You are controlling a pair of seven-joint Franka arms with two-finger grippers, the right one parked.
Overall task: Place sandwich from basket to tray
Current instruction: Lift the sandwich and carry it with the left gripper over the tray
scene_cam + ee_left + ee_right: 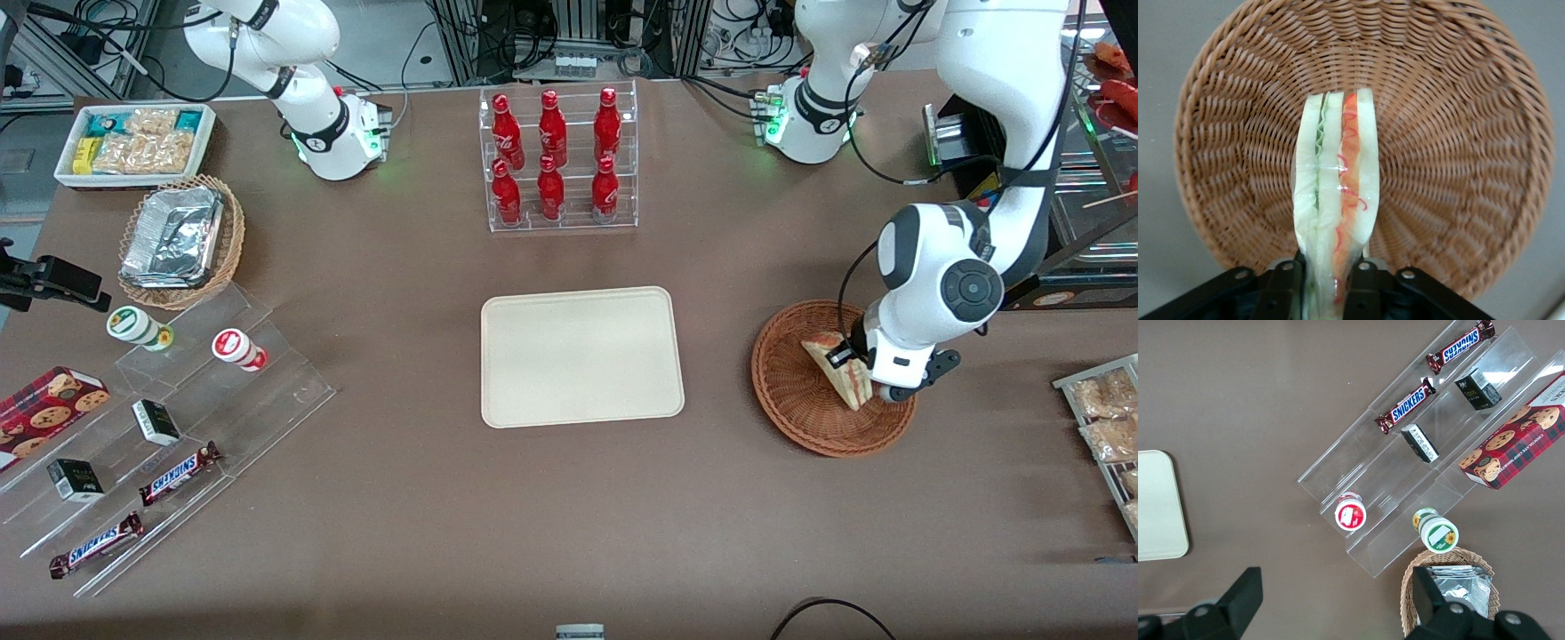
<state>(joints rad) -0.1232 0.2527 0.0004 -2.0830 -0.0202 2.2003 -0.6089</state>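
Note:
The sandwich (840,369) (1336,193) is a wrapped white-bread wedge with red and green filling. It stands on edge in the round reddish-brown wicker basket (800,404) (1458,140). My left gripper (861,372) (1326,283) is shut on the sandwich, its black fingers (1367,290) pinching the wedge's end on both sides. Whether the sandwich still touches the basket floor cannot be told. The cream rectangular tray (582,356) (1158,507) lies flat at the table's middle, beside the basket toward the parked arm's end, with nothing on it.
A clear rack of red bottles (557,160) stands farther from the camera than the tray. Bagged snacks (1102,413) lie at the working arm's table edge. A clear stepped shelf (178,427) with candy bars, a foil-tray basket (178,240) and a white snack bin (133,142) sit toward the parked arm's end.

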